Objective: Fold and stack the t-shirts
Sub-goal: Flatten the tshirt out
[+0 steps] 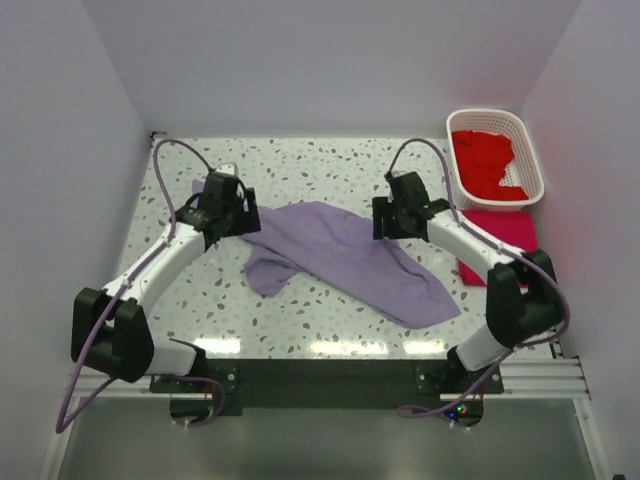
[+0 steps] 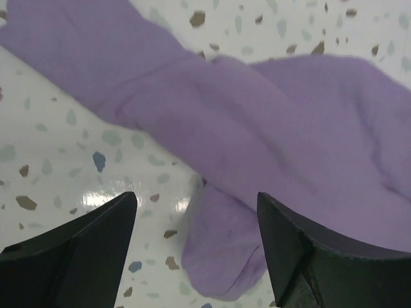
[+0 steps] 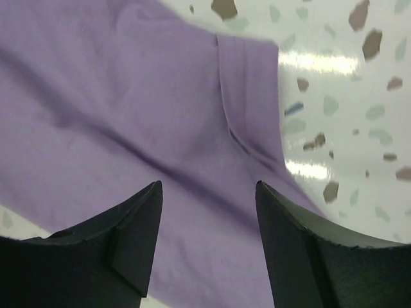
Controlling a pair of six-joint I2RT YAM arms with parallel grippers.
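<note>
A purple t-shirt (image 1: 340, 255) lies crumpled across the middle of the speckled table (image 1: 300, 310). My left gripper (image 1: 226, 208) is open above the shirt's far left end; its wrist view shows the shirt (image 2: 270, 115) with a sleeve (image 2: 221, 250) between the fingers (image 2: 83, 250). My right gripper (image 1: 400, 212) is open above the shirt's far right edge; its wrist view shows the purple fabric (image 3: 128, 115) and a hemmed edge (image 3: 247, 96) below the open fingers (image 3: 302, 256). A folded pink-red shirt (image 1: 497, 240) lies at the right.
A white basket (image 1: 495, 155) holding red shirts (image 1: 485, 160) stands at the back right, behind the folded shirt. White walls enclose the table on three sides.
</note>
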